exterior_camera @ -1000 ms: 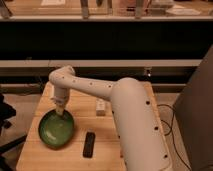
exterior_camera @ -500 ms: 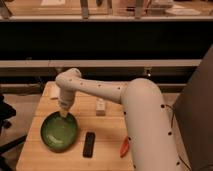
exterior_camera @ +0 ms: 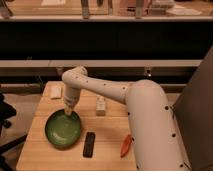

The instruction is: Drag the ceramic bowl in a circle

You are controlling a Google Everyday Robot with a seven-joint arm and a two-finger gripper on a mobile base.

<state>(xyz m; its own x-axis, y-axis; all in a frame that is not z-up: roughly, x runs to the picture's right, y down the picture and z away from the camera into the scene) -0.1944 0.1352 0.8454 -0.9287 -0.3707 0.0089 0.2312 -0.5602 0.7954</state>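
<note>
The ceramic bowl (exterior_camera: 63, 130) is a round shallow glossy green bowl with a darker rim, sitting on the left front part of the wooden table (exterior_camera: 107, 130). My gripper (exterior_camera: 67, 111) points down from the white arm and rests at the bowl's far rim, touching its inner edge. The white arm reaches across from the right side of the view to the bowl.
A black remote-like bar (exterior_camera: 89, 144) lies just right of the bowl. A small white box (exterior_camera: 101, 106) stands mid-table. A white object (exterior_camera: 55, 91) lies at the back left corner. A red-orange item (exterior_camera: 126, 145) lies at the front right, next to the arm.
The gripper and the bowl have shifted to the right over the last second; the bowl now lies closer to the black bar.
</note>
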